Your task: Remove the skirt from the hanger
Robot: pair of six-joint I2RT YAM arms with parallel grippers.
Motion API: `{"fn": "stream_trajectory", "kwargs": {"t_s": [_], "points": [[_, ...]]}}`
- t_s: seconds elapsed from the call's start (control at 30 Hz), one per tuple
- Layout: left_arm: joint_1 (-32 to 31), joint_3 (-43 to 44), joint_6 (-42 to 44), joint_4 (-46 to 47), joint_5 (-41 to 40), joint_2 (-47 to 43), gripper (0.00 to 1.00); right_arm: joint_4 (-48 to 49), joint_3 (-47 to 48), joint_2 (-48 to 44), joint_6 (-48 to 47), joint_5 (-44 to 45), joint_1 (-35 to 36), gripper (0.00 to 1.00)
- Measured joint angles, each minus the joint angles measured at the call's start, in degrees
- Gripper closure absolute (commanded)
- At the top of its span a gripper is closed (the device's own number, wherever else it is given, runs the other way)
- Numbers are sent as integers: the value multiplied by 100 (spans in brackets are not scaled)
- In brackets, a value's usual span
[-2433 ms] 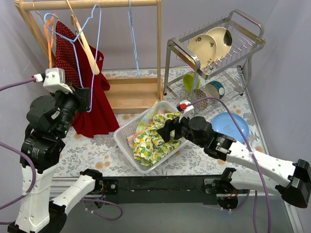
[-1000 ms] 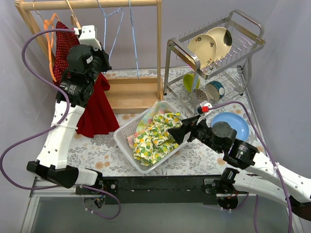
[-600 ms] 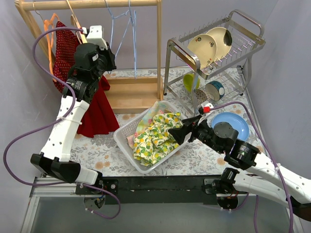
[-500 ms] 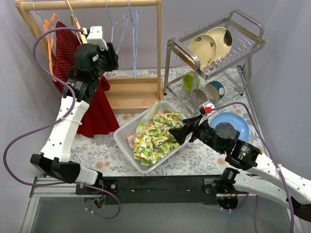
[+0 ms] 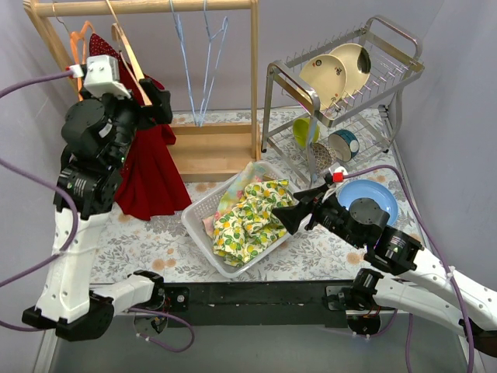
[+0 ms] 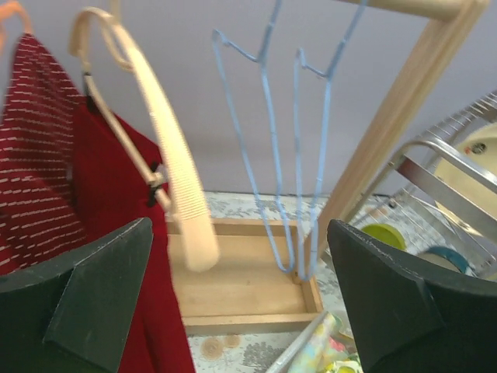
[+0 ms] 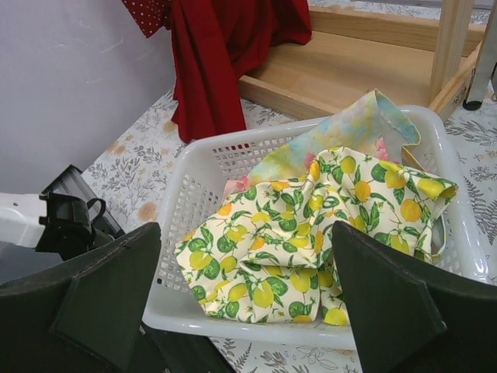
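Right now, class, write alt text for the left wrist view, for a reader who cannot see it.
The open left gripper, at the bottom corners, frames a tan wooden clip hanger holding a plain dark red skirt at left. Two light blue wire hangers hang empty at centre, with a metal dish rack at right.

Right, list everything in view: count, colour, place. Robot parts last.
Clothes rack: 1, light wood, back left.
Skirt: 1, red, clipped on wooden hanger.
Dotted garment: 1, red, far left.
Wire hangers: 2, blue, mid-rack.
Basket: 1, white, table centre.
Cloths: 2, lemon-print and pastel, in basket.
Dish rack: 1, metal, back right.
Plates: 2, cream, in dish rack.
Plate: 1, blue, table right.
Cup: 1, green, dish rack's lower level.
Left hand: 1, black, open, facing rack.
Right hand: 1, black, open, over basket.
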Motion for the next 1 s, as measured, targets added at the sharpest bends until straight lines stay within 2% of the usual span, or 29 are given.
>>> {"fn": "stream_trajectory", "kwargs": {"t_s": [0.23,0.47,0.67,0.87,1.0], "points": [[2,-81,170,-55,-1255,-155,9,-2,0,11,37,-66,0,2],[2,-81,238,-131,-1486,529,10,-17,0,138,42,-125,0,2],[0,127,382,-160,-1834,1128,26,-46,0,155,39,-146,0,2],[0,144,584,-114,-2308,1294,42,-50,0,140,37,-149,0,2],[0,149,715,-52,-2590,1320,45,-96,0,136,37,-149,0,2]]}}
